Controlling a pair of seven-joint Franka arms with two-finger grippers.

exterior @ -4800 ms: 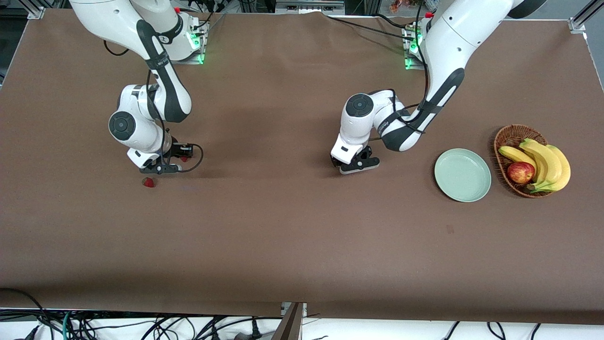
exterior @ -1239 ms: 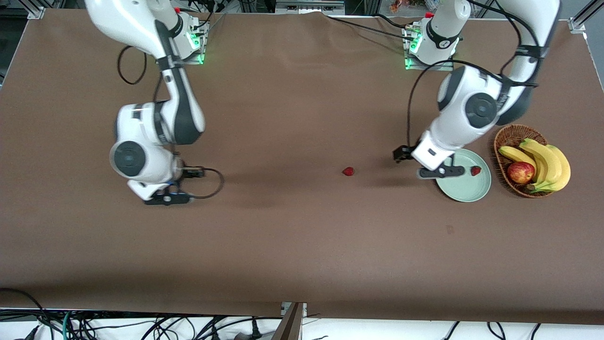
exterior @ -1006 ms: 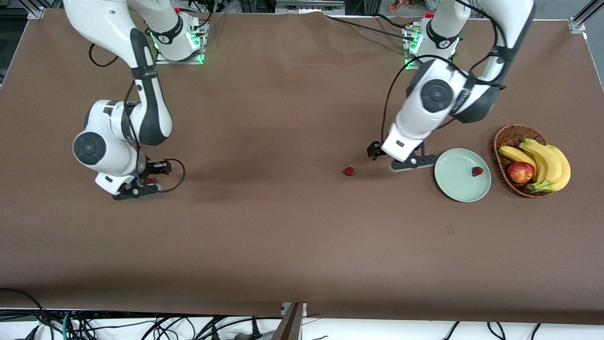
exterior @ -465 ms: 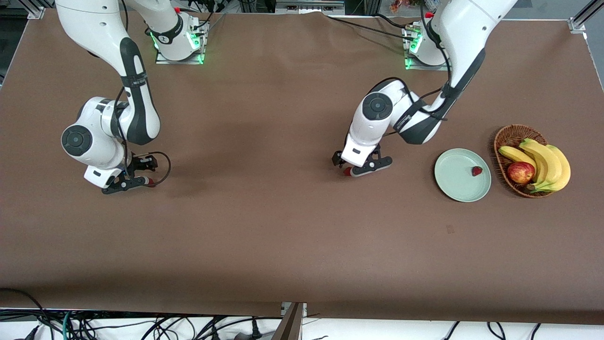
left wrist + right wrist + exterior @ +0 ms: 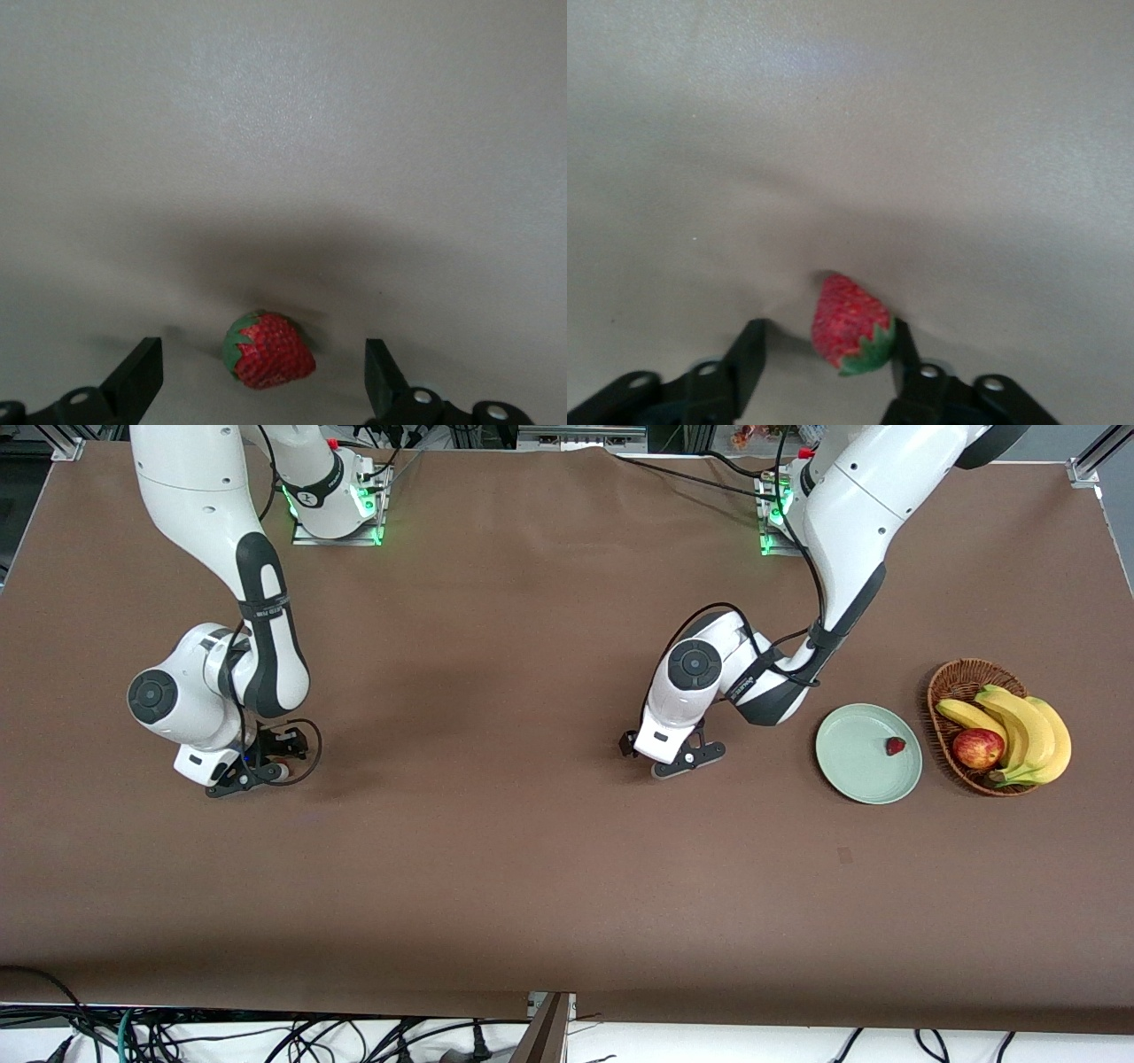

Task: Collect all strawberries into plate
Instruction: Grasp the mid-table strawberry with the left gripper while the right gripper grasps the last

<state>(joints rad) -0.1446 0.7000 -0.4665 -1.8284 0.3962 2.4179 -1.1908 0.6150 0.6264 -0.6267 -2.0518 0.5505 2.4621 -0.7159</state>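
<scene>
One strawberry lies in the pale mint-green plate at the left arm's end of the table. My left gripper is low over the table's middle. In the left wrist view it is open around a second strawberry, with a gap on both sides. My right gripper is low at the right arm's end. In the right wrist view it is open around a third strawberry, whose green top touches one finger. Both these berries are hidden in the front view.
A brown wicker basket stands beside the plate at the table's end, holding bananas and a red-yellow apple. The brown table cloth lies flat.
My left gripper moved from the plate, where it left a strawberry, to the middle strawberry and came down around it. My right gripper moved across the table and settled around its strawberry.
</scene>
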